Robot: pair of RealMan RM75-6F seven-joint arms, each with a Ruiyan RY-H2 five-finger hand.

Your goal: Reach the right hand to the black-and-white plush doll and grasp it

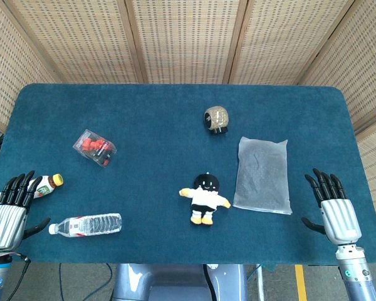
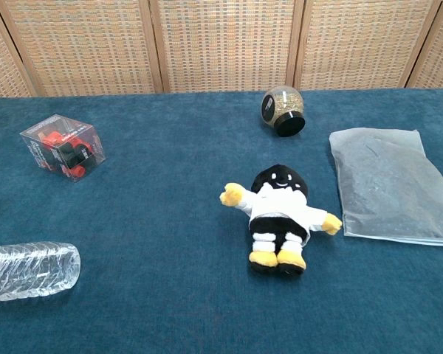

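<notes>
Reaching should carry the right hand (image 1: pixel 333 207), fingers spread and empty at the frame's lower right, leftward past the plastic bag (image 1: pixel 263 175) to the plush doll (image 1: pixel 205 197) lying face-up at centre, closing around its white torso

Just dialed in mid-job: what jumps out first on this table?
The black-and-white plush doll lies face up near the middle of the blue table, with a clear plastic bag flat just to its right. The right hand hovers open at the table's right edge, apart from the doll. Further back lies a small round jar tipped on its side.
</notes>
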